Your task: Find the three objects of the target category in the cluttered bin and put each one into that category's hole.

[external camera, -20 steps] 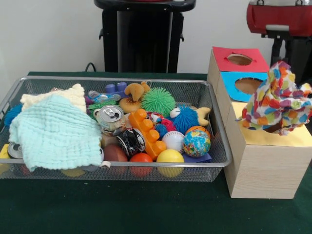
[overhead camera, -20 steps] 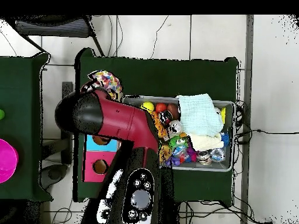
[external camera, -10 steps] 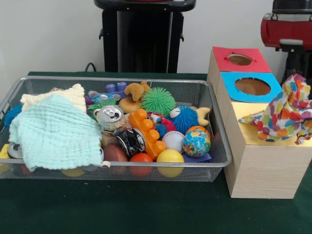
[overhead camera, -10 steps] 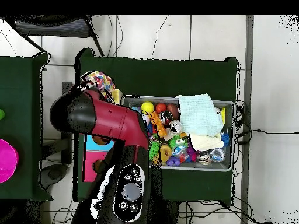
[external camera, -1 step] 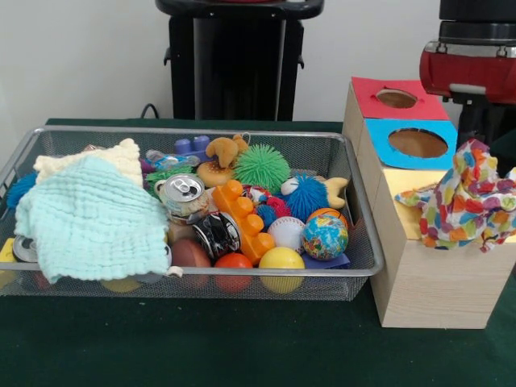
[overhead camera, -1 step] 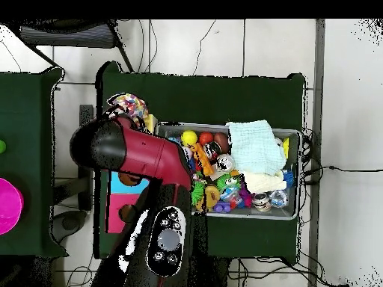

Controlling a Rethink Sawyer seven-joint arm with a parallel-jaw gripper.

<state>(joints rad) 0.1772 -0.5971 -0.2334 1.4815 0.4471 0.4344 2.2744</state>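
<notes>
One multicoloured cloth (external camera, -1 step: 468, 197) lies on the yellow box top (external camera, -1 step: 403, 185); pincer state cannot be told.

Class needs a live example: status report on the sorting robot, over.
Gripper hidden behind the arm, state unclear. Multicoloured cloth draped over the yellow box top, covering its hole. Mint cloth in the bin. Nothing blocking.

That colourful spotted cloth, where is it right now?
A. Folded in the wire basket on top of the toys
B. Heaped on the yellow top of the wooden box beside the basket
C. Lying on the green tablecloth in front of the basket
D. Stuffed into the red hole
B: the colourful spotted cloth lies crumpled on the yellow top of the wooden box, outside the wire basket, with the red hole empty.
</notes>
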